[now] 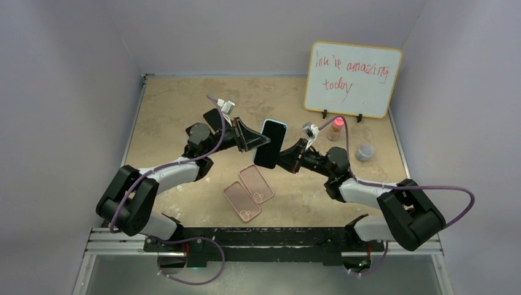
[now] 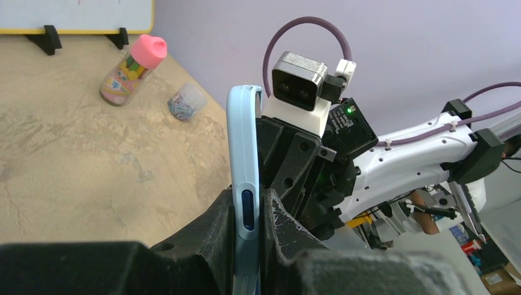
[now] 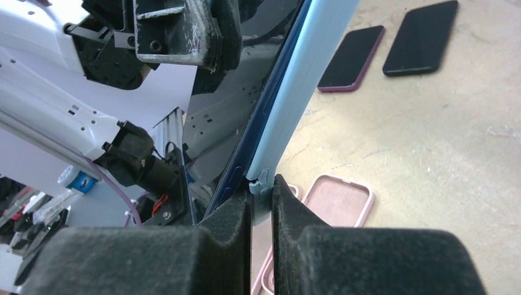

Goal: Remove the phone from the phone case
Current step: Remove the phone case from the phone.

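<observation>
Black padded fingers of the right gripper [image 3: 262,215] fill the bottom of its wrist view, clenched on the rim of the light-blue phone case [image 3: 307,74]. Beneath both grippers spreads the tan table [image 1: 172,104]. At its far edge, beyond the right gripper, a yellow-framed whiteboard [image 1: 352,78] with red writing stands on small black feet. The phone [image 1: 269,146] sits in its case, held up in the air between the two grippers with its dark screen facing the top camera. The left gripper [image 2: 249,209] is clamped across it from the opposite side, its two fingers pressed on front and back, with the case's side button just above the fingertips. Next to the right gripper's fingers a dark blue side of the phone shows along the case's rim; I cannot tell whether it has lifted out there. On the table below the grippers lie two empty pink cases, one [image 1: 256,183] just beside the other [image 1: 241,200]. Beyond the left gripper, two more phones lie flat, one purple-edged [image 3: 351,58] and one black [image 3: 421,38]. Past the right gripper stand a pink-capped bottle [image 2: 129,70] and, near it, a small clear jar [image 2: 187,101].
</observation>
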### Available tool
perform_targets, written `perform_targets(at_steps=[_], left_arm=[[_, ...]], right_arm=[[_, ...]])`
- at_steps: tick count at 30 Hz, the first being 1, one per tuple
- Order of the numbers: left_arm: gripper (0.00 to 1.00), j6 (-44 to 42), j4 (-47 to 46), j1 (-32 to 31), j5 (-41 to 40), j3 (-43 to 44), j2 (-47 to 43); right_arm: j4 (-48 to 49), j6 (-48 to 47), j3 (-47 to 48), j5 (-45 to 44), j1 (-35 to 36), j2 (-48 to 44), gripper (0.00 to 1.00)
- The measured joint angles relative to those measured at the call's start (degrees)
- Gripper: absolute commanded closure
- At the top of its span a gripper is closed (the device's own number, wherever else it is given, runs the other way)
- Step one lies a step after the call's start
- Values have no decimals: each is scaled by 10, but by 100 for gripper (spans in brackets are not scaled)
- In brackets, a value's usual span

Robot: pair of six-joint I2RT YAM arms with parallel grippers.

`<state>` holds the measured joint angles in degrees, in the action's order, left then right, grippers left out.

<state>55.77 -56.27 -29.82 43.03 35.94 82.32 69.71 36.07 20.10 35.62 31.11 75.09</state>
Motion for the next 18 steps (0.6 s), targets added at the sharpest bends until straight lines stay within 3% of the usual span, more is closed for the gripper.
perform_targets(at_steps=[3, 5, 10, 14, 18], left_arm=[[99, -5, 18, -2, -10, 12, 19], [92, -15, 38, -5, -20, 24, 29], [62, -52, 115, -18, -44, 64, 55], [50, -109, 234, -28, -91, 99, 74], [45, -160, 355, -38, -157, 135, 76]], right_arm=[[-12, 13, 0, 1, -12, 9, 100], [-23, 19, 0, 1, -22, 12, 100], [-38, 31, -12, 0, -43, 15, 100], [-60, 27, -14, -7, -48, 16, 100], [-88, 18, -15, -21, -49, 27, 100]])
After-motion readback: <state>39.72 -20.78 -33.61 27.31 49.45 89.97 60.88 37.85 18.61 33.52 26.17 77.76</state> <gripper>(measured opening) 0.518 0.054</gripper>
